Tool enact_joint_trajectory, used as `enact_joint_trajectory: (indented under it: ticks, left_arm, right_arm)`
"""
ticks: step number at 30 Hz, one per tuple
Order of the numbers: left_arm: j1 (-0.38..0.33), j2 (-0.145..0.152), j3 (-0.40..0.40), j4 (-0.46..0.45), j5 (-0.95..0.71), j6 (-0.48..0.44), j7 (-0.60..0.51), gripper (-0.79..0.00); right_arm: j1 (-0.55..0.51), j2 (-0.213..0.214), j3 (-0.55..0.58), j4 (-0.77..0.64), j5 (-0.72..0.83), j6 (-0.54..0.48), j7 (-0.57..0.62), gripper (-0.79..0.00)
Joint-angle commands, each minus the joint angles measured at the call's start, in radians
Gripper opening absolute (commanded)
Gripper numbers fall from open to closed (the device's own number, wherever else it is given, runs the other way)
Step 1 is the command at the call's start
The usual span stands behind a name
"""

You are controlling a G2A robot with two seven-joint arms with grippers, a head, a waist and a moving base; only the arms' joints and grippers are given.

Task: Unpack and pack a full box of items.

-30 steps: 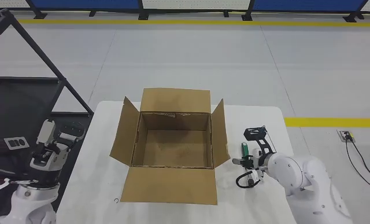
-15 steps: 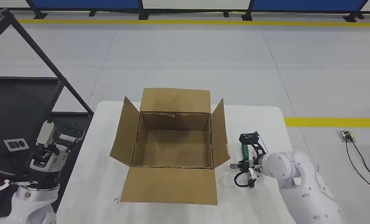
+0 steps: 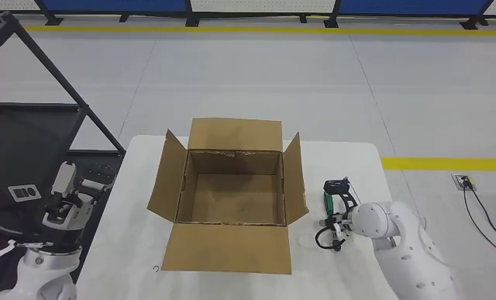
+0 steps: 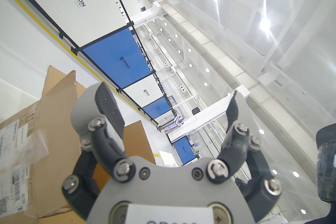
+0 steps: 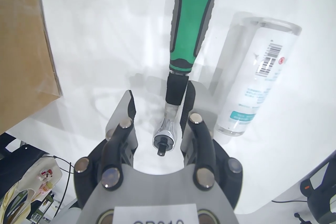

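**Right gripper open around the wrench, box standing open beside it**

From above, the cardboard box (image 3: 235, 195) sits in the middle of the white table (image 3: 128, 230). Its four flaps are folded outward and its brown floor is in plain sight. To its right, the right gripper (image 3: 335, 187) is low over the tabletop at a wrench (image 3: 328, 200), which from this height is a short strip of green.

The right wrist view gives the close detail. The wrench (image 5: 193, 17) lies flat on the table (image 5: 105, 12) with its green-and-grey handle pointing away from the gripper. Its chrome head and square drive lie between the two fingers. The right gripper (image 5: 160, 101) is open. One of its fingers (image 5: 189, 100) stands hard by the wrench's black neck, too close to tell whether they touch. The other is apart from it, with bare table between. A clear bottle (image 5: 258, 72) with a white label lies on its side just beside the handle and roughly parallel to it, on the side away from the box. The box (image 5: 21, 25) rises on the wrench's other side, apart from it.

The top view places the left gripper (image 3: 80, 176) off the table's left edge, well apart from the box. In its own wrist view the left gripper (image 4: 168, 101) points up toward the ceiling lights (image 4: 265, 24) with its fingers spread wide. The outside of the box (image 4: 52, 135) is nearby, with paper labels (image 4: 15, 138) stuck on it.
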Motion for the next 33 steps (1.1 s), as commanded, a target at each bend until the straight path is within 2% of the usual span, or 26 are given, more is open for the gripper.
enact_joint_trajectory:
  ticks: [1,6,10,11,13,17,20,28,33]
  left_arm:
    - [0.002,0.0,-0.002,0.0,-0.002,0.0,0.001,0.0]
    - [0.006,0.0,-0.01,-0.002,-0.005,-0.003,0.0,0.0]
    - [0.01,0.0,-0.015,-0.003,-0.01,-0.006,-0.001,0.0]
    - [0.01,0.0,-0.016,-0.004,-0.011,-0.007,-0.001,0.0]
    - [0.013,0.0,-0.018,-0.004,-0.013,-0.009,0.0,0.0]
    - [0.015,0.0,-0.02,-0.005,-0.014,-0.012,-0.001,0.0]
    - [0.015,0.0,-0.02,-0.006,-0.017,-0.013,-0.001,0.0]
    - [0.02,-0.001,-0.032,0.011,-0.051,-0.024,0.001,0.0]
    - [0.012,0.0,-0.036,0.031,-0.06,-0.021,-0.011,0.0]
  right_arm:
    - [0.007,-0.001,-0.007,0.014,-0.005,0.006,-0.001,-0.363]
    - [0.03,-0.003,-0.023,0.057,-0.001,0.008,-0.004,-0.422]
    - [0.043,-0.005,-0.032,0.082,0.005,0.007,-0.007,-0.539]
    - [0.045,-0.005,-0.033,0.085,0.006,0.009,-0.007,-0.579]
    - [0.049,-0.005,-0.033,0.087,0.007,0.018,-0.015,-0.785]
    - [0.036,0.001,-0.009,0.043,0.011,0.025,-0.028,-0.785]
    - [0.01,0.011,0.035,-0.04,0.009,0.029,-0.031,-0.785]
    - [-0.075,0.036,0.18,-0.367,-0.007,0.103,-0.021,-0.785]
    - [-0.087,0.04,0.218,-0.535,-0.022,0.159,-0.064,-0.785]
